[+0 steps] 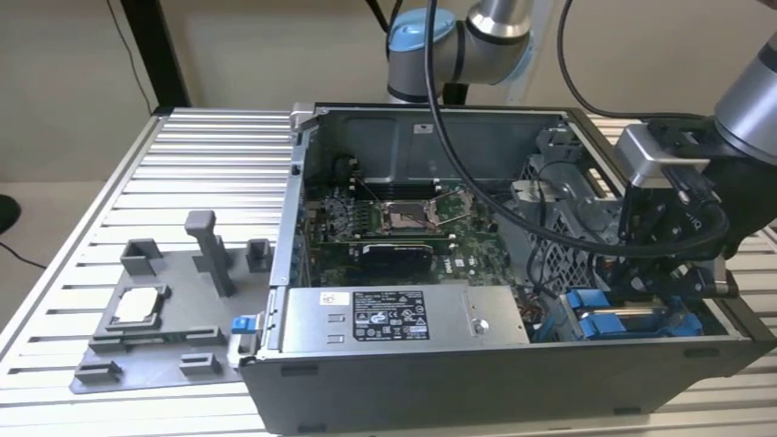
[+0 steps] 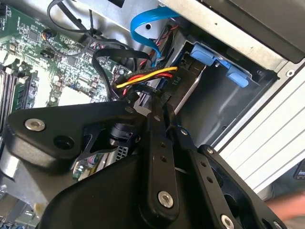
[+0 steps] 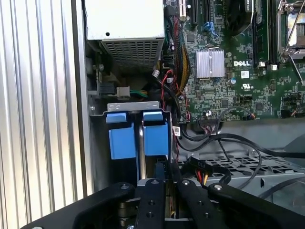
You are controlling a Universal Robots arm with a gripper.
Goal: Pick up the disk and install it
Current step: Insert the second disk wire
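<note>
The end effector is lowered inside the open computer case, at the corner toward the exterior view's right, directly above the drive bay. In both wrist views its two black fingers lie side by side with almost no gap between them, pressed together, and nothing is seen clamped between the tips.

The disk sits in the drive bay at that corner of the case. In the exterior view its blue carrier tabs show just below the end effector. In the first wrist view the two blue tabs stand side by side under a grey metal bracket, just beyond the fingertips. In the second wrist view the blue carrier lies against the case wall, with a bundle of red, yellow and black wires and a blue flat cable beside it.

The power supply lies along the near edge of the case, and the motherboard occupies the case floor. The case rests on a ribbed metal desk. A grey fixture tray lies on the desk toward the exterior view's left.
</note>
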